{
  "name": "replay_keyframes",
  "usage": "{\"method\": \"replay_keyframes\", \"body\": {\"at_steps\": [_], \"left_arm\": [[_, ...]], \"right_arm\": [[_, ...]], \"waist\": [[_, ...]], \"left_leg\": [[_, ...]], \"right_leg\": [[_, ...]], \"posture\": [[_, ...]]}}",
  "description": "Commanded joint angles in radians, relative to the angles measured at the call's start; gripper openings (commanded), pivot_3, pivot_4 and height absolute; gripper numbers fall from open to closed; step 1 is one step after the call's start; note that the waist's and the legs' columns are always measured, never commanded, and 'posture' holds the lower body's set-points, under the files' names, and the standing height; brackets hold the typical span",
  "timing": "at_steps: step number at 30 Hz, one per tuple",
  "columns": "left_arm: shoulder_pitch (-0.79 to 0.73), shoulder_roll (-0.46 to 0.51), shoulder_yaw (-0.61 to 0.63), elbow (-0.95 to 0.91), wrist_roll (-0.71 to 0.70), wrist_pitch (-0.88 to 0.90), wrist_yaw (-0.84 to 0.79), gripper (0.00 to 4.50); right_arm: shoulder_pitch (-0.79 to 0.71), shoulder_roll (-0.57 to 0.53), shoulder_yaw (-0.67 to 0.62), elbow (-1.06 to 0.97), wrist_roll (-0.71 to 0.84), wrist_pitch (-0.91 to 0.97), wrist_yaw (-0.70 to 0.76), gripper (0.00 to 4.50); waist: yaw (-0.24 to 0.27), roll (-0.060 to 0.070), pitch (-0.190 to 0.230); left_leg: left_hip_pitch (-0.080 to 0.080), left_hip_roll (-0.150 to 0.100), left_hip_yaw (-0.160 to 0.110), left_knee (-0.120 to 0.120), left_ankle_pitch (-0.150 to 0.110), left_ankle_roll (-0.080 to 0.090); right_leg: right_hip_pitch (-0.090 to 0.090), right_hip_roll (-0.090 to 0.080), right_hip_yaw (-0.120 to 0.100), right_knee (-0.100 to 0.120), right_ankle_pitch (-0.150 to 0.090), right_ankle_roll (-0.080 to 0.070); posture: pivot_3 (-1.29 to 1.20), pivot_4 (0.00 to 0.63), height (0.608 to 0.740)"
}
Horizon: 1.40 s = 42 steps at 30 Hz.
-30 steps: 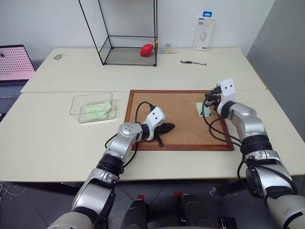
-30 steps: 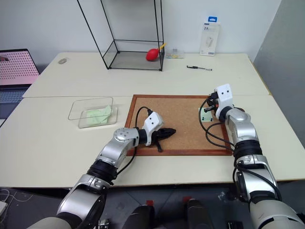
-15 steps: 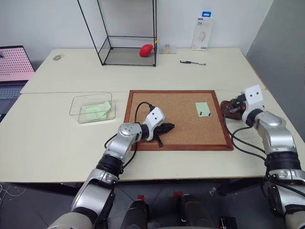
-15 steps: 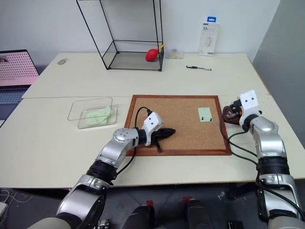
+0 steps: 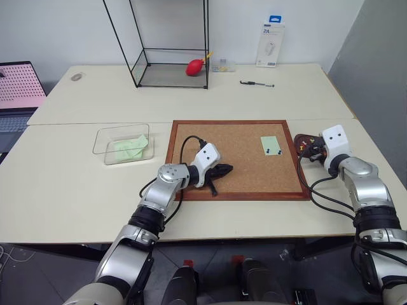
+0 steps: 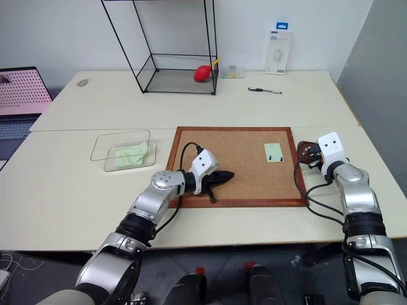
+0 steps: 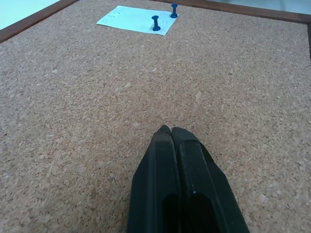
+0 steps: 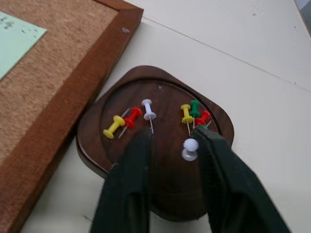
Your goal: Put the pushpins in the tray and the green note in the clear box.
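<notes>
My left arm reaches forward with the elbow bent, forearm angled inward toward my right, and its left gripper point(image 5: 222, 170) lies low and nearly level, black fingers point(image 7: 187, 189) pressed flat together. My right arm stretches out to the right side, wrist tipped slightly down (cable looping beneath the forearm), with the right gripper point(image 8: 170, 145) parted, a clear gap between its fingers point(image 8: 129, 189).

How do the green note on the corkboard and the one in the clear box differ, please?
The green note on the corkboard lies flat, held by two blue pushpins; the green note in the clear box carries no pins that I can see and sits crumpled against the box wall. The first is a small neat rectangle; the second looks larger and irregular. Both are pale green paper.
</notes>
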<state>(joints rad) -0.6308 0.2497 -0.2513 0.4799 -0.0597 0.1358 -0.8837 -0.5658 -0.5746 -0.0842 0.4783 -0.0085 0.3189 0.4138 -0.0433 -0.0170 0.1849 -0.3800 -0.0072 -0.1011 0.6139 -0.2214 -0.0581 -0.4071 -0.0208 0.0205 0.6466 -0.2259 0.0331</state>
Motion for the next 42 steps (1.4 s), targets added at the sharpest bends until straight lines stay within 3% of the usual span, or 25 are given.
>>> {"method": "replay_keyframes", "body": {"at_steps": [1,11,12,21,29,39,42], "left_arm": [[0.022,0.003,-0.03,0.026,0.033,0.009,-0.005,0.0],[0.021,0.005,-0.028,0.029,0.037,0.0,-0.007,0.0],[0.021,0.005,-0.028,0.03,0.038,-0.001,-0.007,0.0],[0.026,0.004,-0.027,0.03,0.042,-0.008,-0.006,0.0],[0.025,0.002,-0.029,0.033,0.044,-0.008,-0.008,0.0],[0.029,0.007,-0.027,0.022,0.044,0.002,-0.007,0.0],[0.031,0.01,-0.025,0.017,0.043,0.006,-0.006,0.0]], "right_arm": [[-0.035,-0.012,-0.013,-0.014,0.002,-0.024,-0.007,2.36],[-0.024,-0.016,-0.033,-0.038,0.022,0.0,0.004,4.44],[-0.023,-0.016,-0.035,-0.04,0.025,0.002,0.005,4.49],[0.01,-0.014,-0.075,-0.141,0.115,-0.028,0.073,4.49],[0.079,0.06,-0.049,-0.274,0.192,0.047,0.13,4.49],[0.052,0.136,-0.007,-0.185,0.162,0.023,0.098,4.49],[0.037,0.145,-0.004,-0.144,0.149,0.003,0.087,3.99]], "waist": [[0.0,0.0,0.0],[0.0,0.0,0.0],[0.0,0.0,0.0],[0.0,0.0,0.0],[-0.001,0.0,0.0],[0.0,0.0,0.0],[-0.001,0.0,0.0]], "left_leg": [[0.0,0.0,0.0,0.0,0.0,0.0],[0.0,0.0,0.0,0.0,0.0,0.0],[0.0,0.0,0.0,0.0,0.0,0.0],[0.0,0.0,0.0,0.0,0.0,0.0],[0.0,0.0,-0.001,0.0,0.0,0.0],[0.0,0.0,-0.001,0.0,0.0,0.0],[0.0,0.0,-0.001,0.0,0.0,0.0]], "right_leg": [[0.0,0.0,0.0,0.0,0.0,0.0],[0.0,0.0,0.0,0.0,0.0,0.0],[0.0,0.0,0.0,0.0,0.0,0.0],[0.0,0.0,0.0,0.0,0.0,0.0],[0.001,0.0,-0.001,0.0,0.0,0.0],[0.001,0.0,-0.001,0.0,0.0,0.0],[0.001,0.0,-0.001,0.0,0.0,0.0]], "posture": [[0.0,0.15,0.74],[0.0,0.15,0.74],[0.0,0.15,0.74],[0.0,0.15,0.74],[0.0,0.15,0.74],[0.0,0.15,0.74],[0.0,0.15,0.74]]}}
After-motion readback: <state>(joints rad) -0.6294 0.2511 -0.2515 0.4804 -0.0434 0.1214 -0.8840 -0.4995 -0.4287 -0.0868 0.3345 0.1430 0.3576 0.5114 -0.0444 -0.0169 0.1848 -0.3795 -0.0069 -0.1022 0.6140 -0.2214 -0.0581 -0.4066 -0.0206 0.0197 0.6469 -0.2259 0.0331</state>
